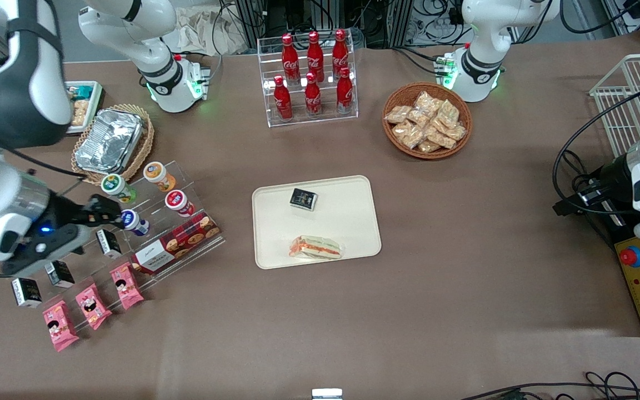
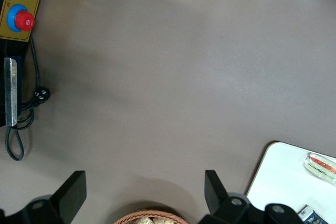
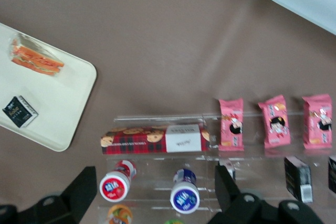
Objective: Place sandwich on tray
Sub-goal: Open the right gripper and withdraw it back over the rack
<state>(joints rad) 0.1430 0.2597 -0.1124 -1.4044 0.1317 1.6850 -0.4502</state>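
Cola bottles, snack basket, foil container

I see a cream tray, an orange-and-green-layered sandwich, a small black packet, brown bench, black gripper.

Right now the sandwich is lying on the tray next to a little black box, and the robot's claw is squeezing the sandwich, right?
Not quite. The sandwich does lie on the tray with the little black box, but the claw is not squeezing it. The front view shows the claw open and empty, above the clear snack rack toward the working arm's end of the table.
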